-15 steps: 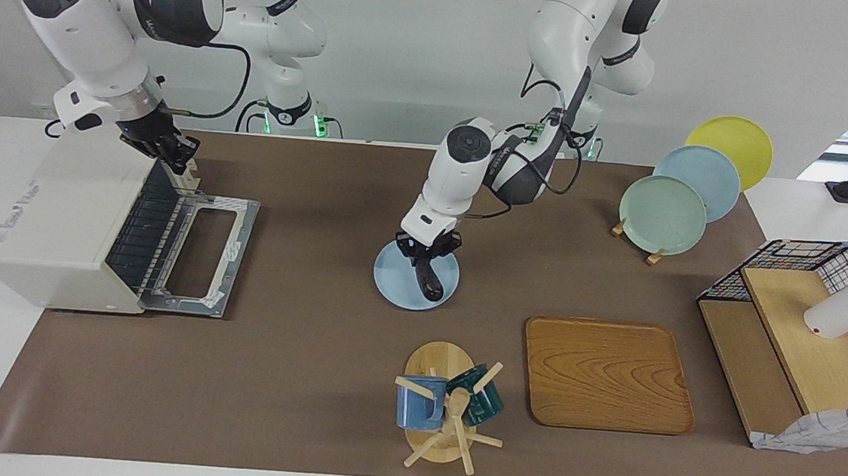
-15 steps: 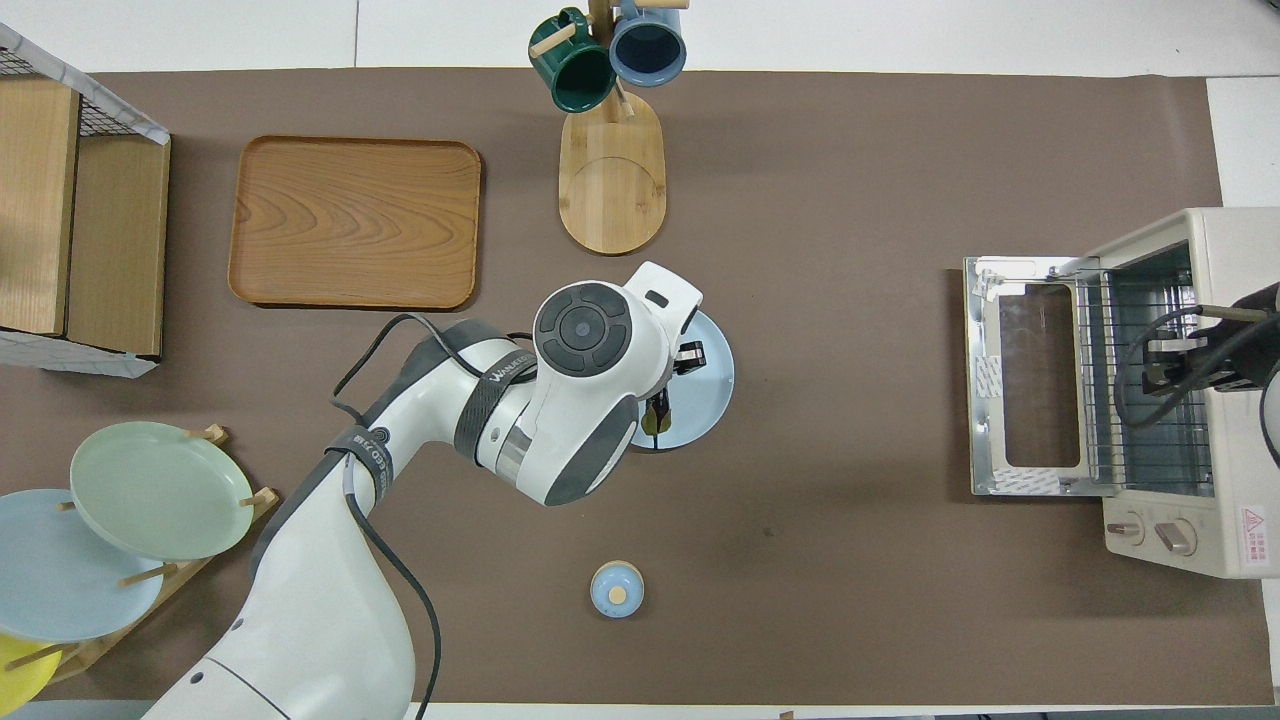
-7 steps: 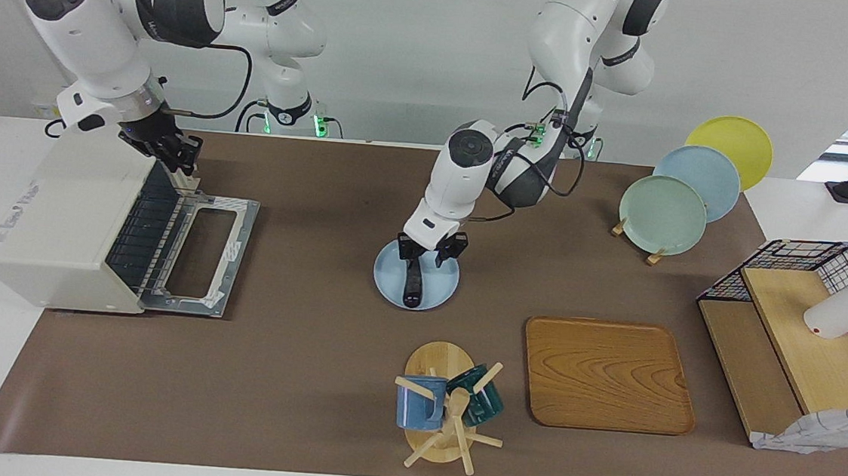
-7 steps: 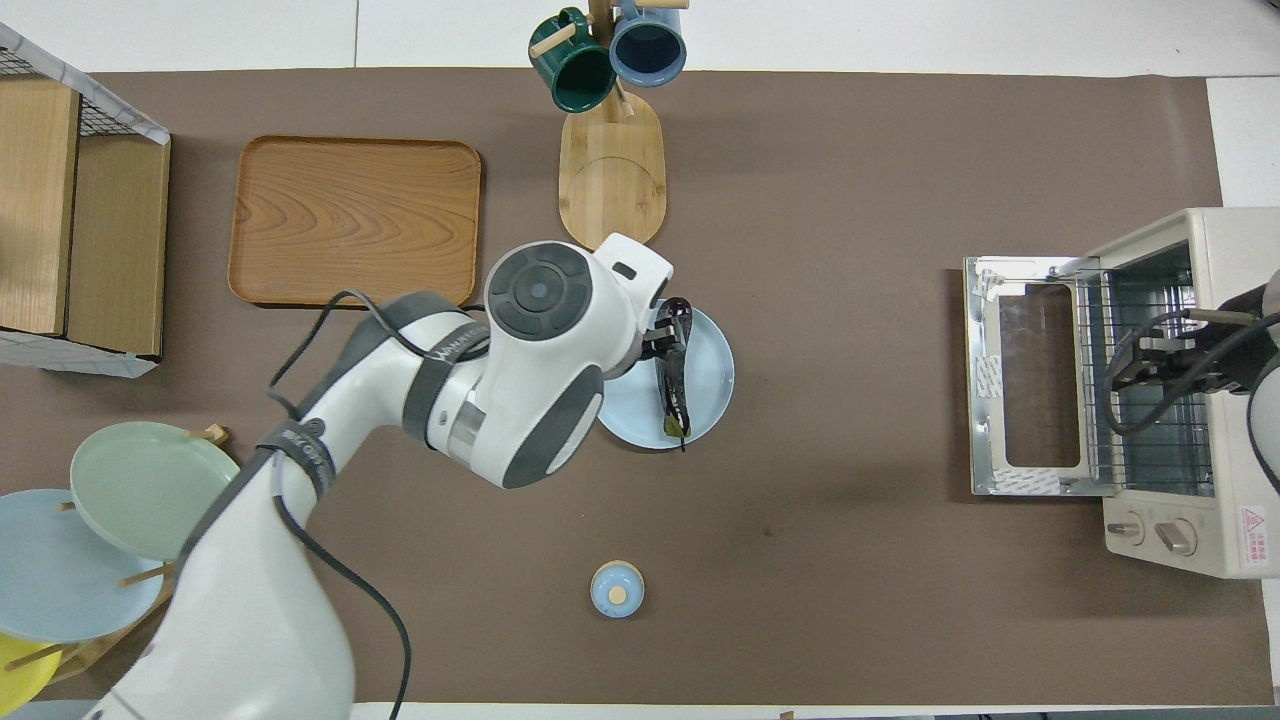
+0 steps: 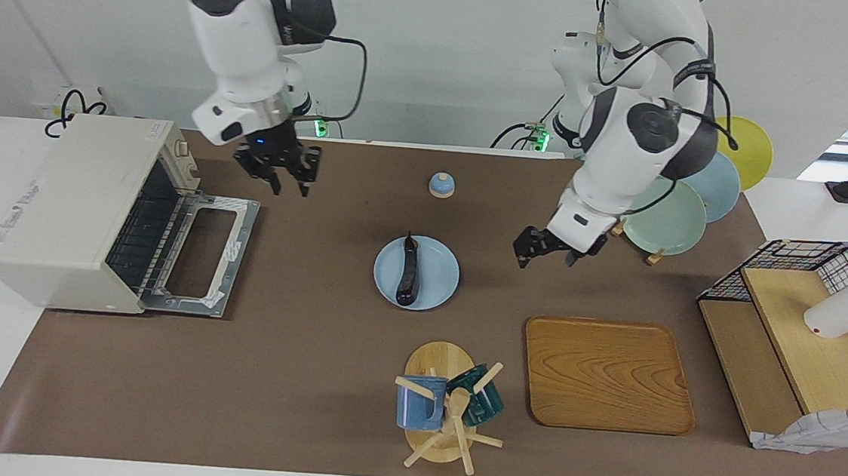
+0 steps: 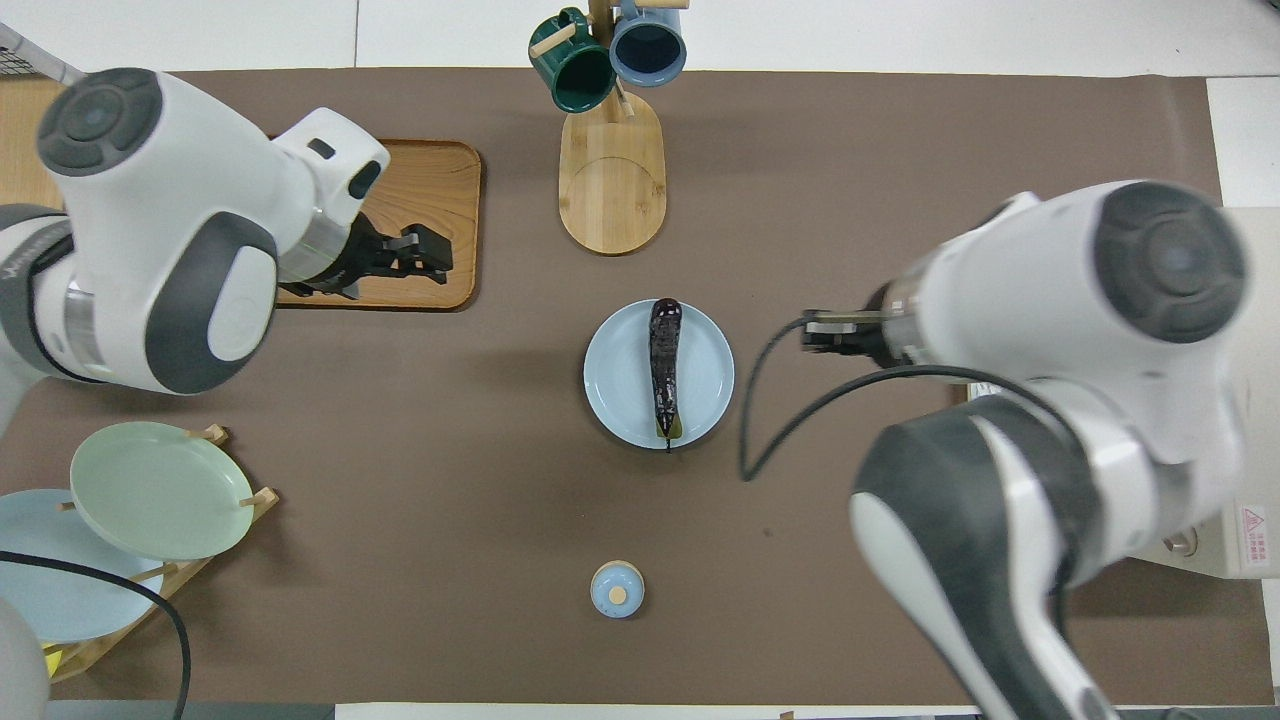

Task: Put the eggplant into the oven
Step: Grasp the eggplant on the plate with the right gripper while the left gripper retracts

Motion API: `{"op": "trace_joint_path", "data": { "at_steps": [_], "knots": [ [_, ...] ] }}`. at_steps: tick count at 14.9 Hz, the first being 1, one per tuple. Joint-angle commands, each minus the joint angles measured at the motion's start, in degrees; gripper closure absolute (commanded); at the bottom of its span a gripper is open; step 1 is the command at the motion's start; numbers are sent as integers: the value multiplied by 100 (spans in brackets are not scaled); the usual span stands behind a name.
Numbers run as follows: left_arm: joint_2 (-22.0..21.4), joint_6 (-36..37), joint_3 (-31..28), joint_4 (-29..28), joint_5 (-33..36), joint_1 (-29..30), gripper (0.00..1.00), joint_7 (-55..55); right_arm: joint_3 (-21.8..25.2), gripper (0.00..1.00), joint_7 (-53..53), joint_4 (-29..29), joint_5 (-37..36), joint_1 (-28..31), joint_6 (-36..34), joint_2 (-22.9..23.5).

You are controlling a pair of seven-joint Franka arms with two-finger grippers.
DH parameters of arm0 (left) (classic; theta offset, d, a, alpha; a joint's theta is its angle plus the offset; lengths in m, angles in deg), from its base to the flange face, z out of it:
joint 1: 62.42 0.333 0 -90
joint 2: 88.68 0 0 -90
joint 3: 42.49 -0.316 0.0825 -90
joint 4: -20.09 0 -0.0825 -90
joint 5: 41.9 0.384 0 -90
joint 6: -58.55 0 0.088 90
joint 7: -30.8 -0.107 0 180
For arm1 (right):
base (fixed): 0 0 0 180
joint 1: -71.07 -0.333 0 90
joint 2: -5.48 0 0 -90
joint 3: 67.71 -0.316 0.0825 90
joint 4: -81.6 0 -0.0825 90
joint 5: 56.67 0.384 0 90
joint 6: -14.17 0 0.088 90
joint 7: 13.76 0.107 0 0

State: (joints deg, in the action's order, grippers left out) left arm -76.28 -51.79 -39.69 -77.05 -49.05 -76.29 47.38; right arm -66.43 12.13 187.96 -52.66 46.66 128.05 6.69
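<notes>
The dark purple eggplant (image 5: 409, 273) lies lengthwise on a light blue plate (image 5: 440, 269) in the middle of the mat; both also show in the overhead view, the eggplant (image 6: 663, 370) on the plate (image 6: 615, 375). Nothing touches the eggplant. The cream oven (image 5: 63, 202) stands at the right arm's end with its door (image 5: 203, 251) dropped open and the rack showing. My left gripper (image 5: 547, 254) is open and empty, up in the air; from overhead it (image 6: 428, 255) is over the wooden tray's corner. My right gripper (image 5: 289, 178) is open and empty, raised over the mat beside the oven door.
A wooden tray (image 5: 606, 373) and a mug tree (image 5: 444, 410) with two mugs lie farther from the robots than the plate. A small blue lid (image 5: 441, 185) sits nearer to them. A plate rack (image 5: 664, 211) and a wire shelf (image 5: 802, 336) are at the left arm's end.
My left gripper has let go of the eggplant, risen and swung toward its own end. The eggplant stays on the plate. My right gripper has moved away from the oven toward the middle.
</notes>
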Motion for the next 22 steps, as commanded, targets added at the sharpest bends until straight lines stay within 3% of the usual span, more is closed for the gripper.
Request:
{"op": "trace_joint_path", "data": {
  "at_steps": [1, 4, 6, 14, 17, 19, 21, 22],
  "knots": [
    [70, 101, 55, 3, -67, 604, 0, -952, 38, 50, 548, -633, 91, -695, 957, 1212],
    [70, 100, 37, -24, -14, 1035, 0, -1490, 56, 50, 593, -590, -180, -1232, 1636, 1977],
    [79, 83, 37, -15, 12, 1229, 0, -1701, 47, 47, 601, -485, -436, -1269, 2023, 2260],
    [96, 258, 20, 195, 135, 1247, 0, -1693, 12, 44, 681, -248, -437, -1646, 2665, 2358],
    [96, 1029, 11, 800, 310, 1247, 0, -1693, 12, 44, 663, 25, -437, -1787, 3087, 2410],
    [26, 1697, 20, 1152, 574, 1230, 0, -1693, 21, 45, 628, 8, -463, -1902, 2896, 2428],
    [-367, 2059, 11, 1215, 671, 1230, 0, -1684, 21, 52, 628, 25, -463, -1928, 2895, 2428],
    [-578, 2156, 11, 1163, 715, 1230, 0, -1684, 12, 62, 637, 60, -463, -1945, 2921, 2428]
  ]
}}
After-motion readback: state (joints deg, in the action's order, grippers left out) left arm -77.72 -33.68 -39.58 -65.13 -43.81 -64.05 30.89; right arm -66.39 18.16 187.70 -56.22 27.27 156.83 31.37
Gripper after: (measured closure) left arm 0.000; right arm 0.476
